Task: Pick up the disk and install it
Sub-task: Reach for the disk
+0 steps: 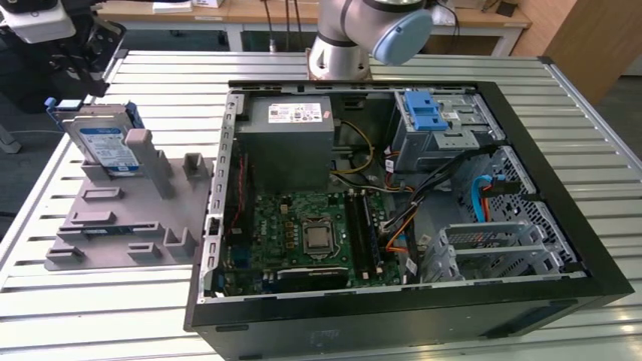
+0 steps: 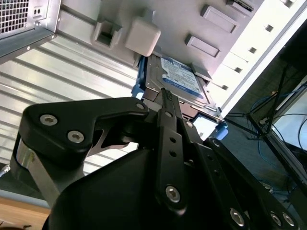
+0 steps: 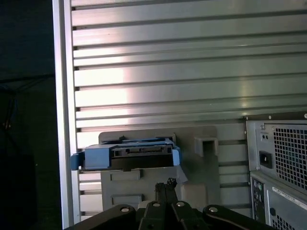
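The disk (image 1: 105,147) stands on edge in a slot of a grey holder (image 1: 120,218) at the exterior view's left. It has a silver-grey body, a blue-and-white label and blue side rails. In both wrist views the disk (image 2: 180,76) (image 3: 129,155) lies just beyond my fingertips. My gripper (image 2: 165,93) (image 3: 167,184) is shut with nothing between its fingers, close to the disk's edge but apart from it. The arm's white wrist end (image 1: 40,22) hangs over the holder's far side.
An open black computer case (image 1: 561,301) lies on the slatted metal table (image 1: 101,316), to the exterior view's right of the holder. Inside it are a grey power supply box (image 1: 291,143), a motherboard (image 1: 301,233) and a drive cage with a blue latch (image 1: 426,116). The table's edge (image 3: 62,120) runs close beside the holder.
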